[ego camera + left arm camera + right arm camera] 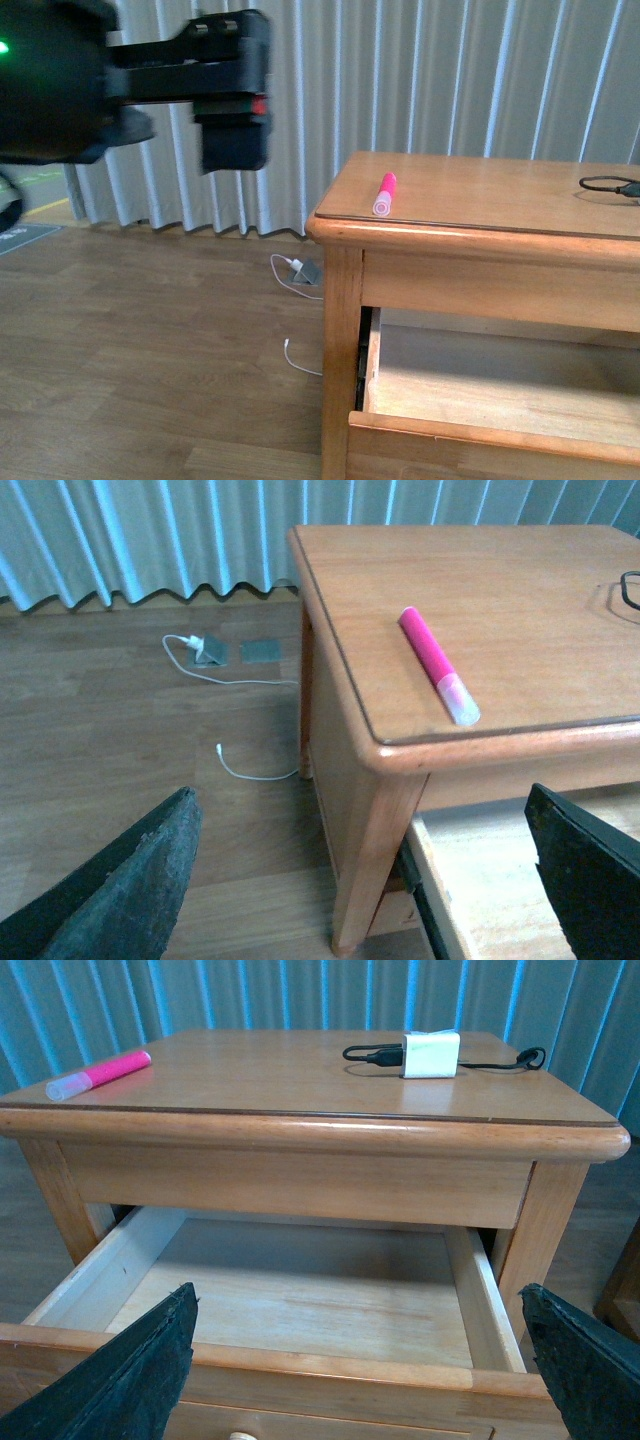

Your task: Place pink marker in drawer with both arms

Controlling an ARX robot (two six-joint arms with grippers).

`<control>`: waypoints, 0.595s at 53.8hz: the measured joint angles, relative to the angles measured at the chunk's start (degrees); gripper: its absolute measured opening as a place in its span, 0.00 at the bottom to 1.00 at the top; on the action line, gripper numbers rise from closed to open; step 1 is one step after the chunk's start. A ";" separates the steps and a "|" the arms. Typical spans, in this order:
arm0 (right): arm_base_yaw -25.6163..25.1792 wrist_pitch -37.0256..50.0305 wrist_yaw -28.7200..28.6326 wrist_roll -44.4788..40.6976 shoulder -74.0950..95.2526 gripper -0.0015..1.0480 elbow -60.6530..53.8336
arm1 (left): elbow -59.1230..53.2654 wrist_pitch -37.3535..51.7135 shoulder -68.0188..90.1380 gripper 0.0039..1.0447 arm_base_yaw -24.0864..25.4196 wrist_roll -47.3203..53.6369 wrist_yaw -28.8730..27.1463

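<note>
The pink marker (385, 193) lies on the chest's top near its left front corner, pale cap toward the front edge. It also shows in the left wrist view (437, 663) and the right wrist view (98, 1073). The drawer (480, 432) is pulled out and empty; its front rim (300, 1365) and small knob are close under my right gripper (357, 1295), which is open and empty. My left gripper (362, 810) is open and empty, off the chest's left front corner, short of the marker. My left arm (150, 75) hangs high at the left.
A white charger block (431, 1053) with a black cable (605, 185) lies on the chest's top at the right rear. White cables and a floor socket (205, 650) lie on the wooden floor to the left. Curtains hang behind.
</note>
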 joint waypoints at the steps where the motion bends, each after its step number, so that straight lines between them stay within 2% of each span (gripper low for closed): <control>1: 0.00 0.00 0.00 0.00 0.00 0.92 0.00 | 1.60 -0.13 1.55 0.94 -0.31 0.04 -0.15; 21: 0.00 0.00 0.00 0.00 0.00 0.92 0.00 | 27.28 -6.32 26.49 0.94 -2.84 -0.50 -1.38; 32: 0.00 0.00 0.00 0.00 0.00 0.92 0.00 | 35.65 -9.70 34.27 0.94 -4.26 -0.96 -0.55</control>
